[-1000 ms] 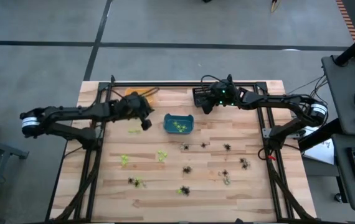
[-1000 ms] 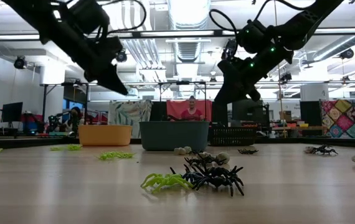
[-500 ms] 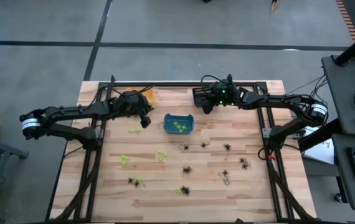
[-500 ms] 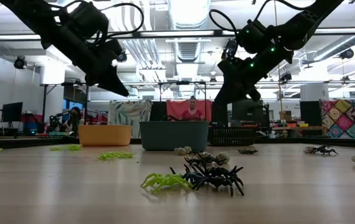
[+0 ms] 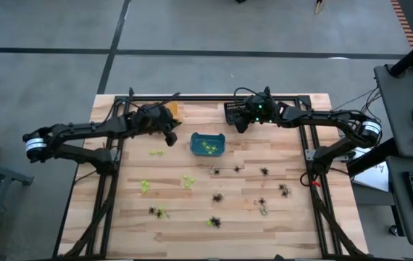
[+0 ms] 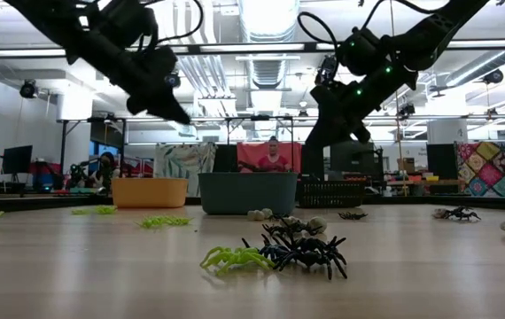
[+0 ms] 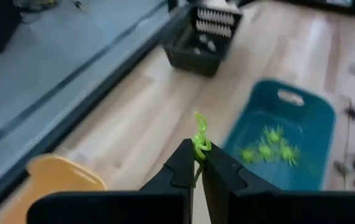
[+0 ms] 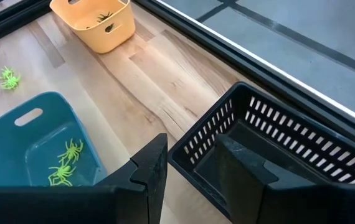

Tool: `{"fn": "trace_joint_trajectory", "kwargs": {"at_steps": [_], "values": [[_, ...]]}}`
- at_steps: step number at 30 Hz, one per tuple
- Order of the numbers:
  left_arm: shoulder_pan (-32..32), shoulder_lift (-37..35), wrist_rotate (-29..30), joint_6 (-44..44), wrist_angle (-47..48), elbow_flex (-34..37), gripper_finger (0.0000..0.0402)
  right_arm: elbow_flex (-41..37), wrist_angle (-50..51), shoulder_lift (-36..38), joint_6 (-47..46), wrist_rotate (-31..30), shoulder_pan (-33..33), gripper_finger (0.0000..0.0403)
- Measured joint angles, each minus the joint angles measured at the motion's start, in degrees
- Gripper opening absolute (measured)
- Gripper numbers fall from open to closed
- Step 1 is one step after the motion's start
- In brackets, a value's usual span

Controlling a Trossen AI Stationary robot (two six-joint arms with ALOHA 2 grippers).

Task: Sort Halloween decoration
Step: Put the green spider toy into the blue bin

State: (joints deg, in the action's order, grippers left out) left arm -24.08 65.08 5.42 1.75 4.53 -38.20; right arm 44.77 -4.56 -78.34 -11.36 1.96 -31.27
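Observation:
My left gripper (image 7: 197, 163) is shut on a lime green spider trinket (image 7: 200, 138). It hangs in the air between the orange bin (image 5: 164, 109) and the teal bin (image 5: 208, 144). The teal bin holds several green trinkets (image 7: 268, 149). My right gripper (image 8: 193, 171) hovers open over the near corner of the black bin (image 8: 277, 149), with nothing seen between its fingers. Green, black and pale trinkets (image 5: 218, 197) lie scattered on the wooden table (image 5: 192, 225), on its near half. My left gripper pinches the green trinket's lower end (image 7: 197, 154) between its two fingertips. The rest of the trinket sticks out past the tips. The fingers slant down from the table's left. The trinket is lifted clear of the table and the bins.
Two green trinkets lie just near-left of my left gripper. In the low view a green and a black trinket (image 6: 301, 251) lie together close to the camera. A black metal frame (image 5: 112, 181) runs along the table's left and right sides. A person (image 6: 274, 155) sits beyond the table.
My left gripper has risen a little and swung slightly toward the teal bin, staying shut on the green trinket.

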Motion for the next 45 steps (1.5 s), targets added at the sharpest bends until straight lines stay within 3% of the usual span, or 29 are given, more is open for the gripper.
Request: {"fn": "trace_joint_trajectory", "kwargs": {"at_steps": [7,14,20,26,28,35,37,39,42,45], "values": [[-10.41,2.52,9.63,-4.87,11.02,-7.74,0.0000,0.04,-1.81,0.39,3.69,-0.02,0.00,0.0123],[-22.88,14.76,5.74,-7.90,21.56,-15.44,0.0000,2.43,-6.83,0.54,11.53,-0.46,-0.58,0.0123],[-25.58,24.17,5.57,-12.26,36.28,-21.97,0.0000,7.94,-6.80,0.57,18.55,-0.66,-3.26,0.0123],[-25.70,26.95,4.73,-15.21,37.30,-24.37,0.0000,11.74,-6.07,0.46,20.88,-0.66,-5.58,0.0123],[-25.74,27.14,-1.81,-16.77,38.53,-25.21,0.0000,11.98,-5.97,0.46,20.98,-0.68,-5.96,0.0123],[-24.68,25.90,-42.46,-32.19,37.99,-27.53,0.0000,12.17,-5.70,0.41,21.40,-0.66,-6.27,0.0123],[-23.41,26.19,-51.08,-36.01,35.47,-27.32,0.0000,12.17,-5.68,0.40,21.40,-0.66,-6.29,0.0123],[-21.47,26.86,-52.31,-35.11,31.11,-27.11,0.0000,12.17,-5.63,0.39,21.03,-0.65,-6.27,0.0123],[-18.19,28.59,-47.53,-31.51,25.72,-27.01,0.0000,12.17,-5.15,0.39,19.93,-0.58,-6.27,0.0123],[-15.08,29.97,-46.88,-31.09,24.64,-26.98,0.0000,12.17,-4.72,0.39,18.85,-0.46,-6.25,0.0123]]}}
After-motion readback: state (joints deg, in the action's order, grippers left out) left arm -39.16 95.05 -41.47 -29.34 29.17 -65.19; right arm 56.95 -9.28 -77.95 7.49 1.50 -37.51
